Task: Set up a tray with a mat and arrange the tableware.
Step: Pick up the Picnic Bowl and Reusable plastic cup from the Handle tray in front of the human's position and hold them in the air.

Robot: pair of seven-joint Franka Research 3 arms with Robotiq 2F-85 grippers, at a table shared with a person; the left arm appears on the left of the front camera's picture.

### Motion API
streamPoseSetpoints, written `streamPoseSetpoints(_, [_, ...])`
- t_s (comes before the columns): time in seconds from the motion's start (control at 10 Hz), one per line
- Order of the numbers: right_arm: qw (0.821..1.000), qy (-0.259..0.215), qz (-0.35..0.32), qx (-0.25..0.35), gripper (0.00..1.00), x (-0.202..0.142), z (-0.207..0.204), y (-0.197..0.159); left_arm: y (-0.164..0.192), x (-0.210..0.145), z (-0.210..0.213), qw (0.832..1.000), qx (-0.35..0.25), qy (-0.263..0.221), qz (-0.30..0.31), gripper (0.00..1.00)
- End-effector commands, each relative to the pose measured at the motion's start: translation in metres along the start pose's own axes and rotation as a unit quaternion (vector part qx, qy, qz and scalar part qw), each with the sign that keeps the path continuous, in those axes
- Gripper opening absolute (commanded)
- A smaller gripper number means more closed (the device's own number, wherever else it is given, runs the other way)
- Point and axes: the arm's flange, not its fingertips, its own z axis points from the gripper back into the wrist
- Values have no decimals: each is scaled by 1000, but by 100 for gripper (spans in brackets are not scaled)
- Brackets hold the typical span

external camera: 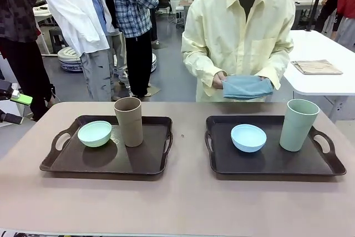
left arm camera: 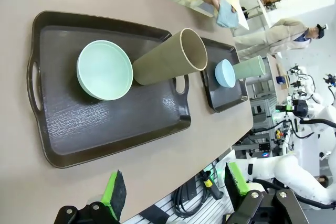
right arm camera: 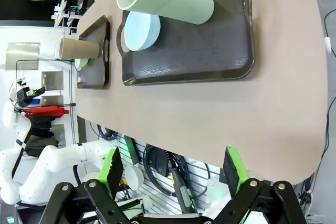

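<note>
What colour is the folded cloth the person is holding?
The folded cloth is a dusty blue. It shows best in the front view.

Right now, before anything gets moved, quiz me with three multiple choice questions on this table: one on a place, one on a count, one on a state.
1. Where does the brown matte plastic tumbler stand?
A) on the left dark brown handled tray, beside the mint green round bowl
B) on the bare tabletop
C) on the floor

2. How many trays lie on the table?
A) one
B) two
C) three

3. What state is the folded blue cloth in?
A) spread in a tray
B) held by the person's hands
C) draped over a tumbler

Answers:
1 A, it stands upright next to that bowl.
2 B, a right tray lies beside the left one.
3 B, both hands grip it beyond the far edge.
</note>
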Motion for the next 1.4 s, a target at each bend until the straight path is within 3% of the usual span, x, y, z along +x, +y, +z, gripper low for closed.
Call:
streamPoseSetpoints(0.0, [1000,-5,10,16,100,1,1,0,1,1,2,1000,-12,-5,-6,100])
streamPoseSetpoints(1.3, [1000,-5,10,16,100,1,1,0,1,1,2,1000,-12,-5,-6,100])
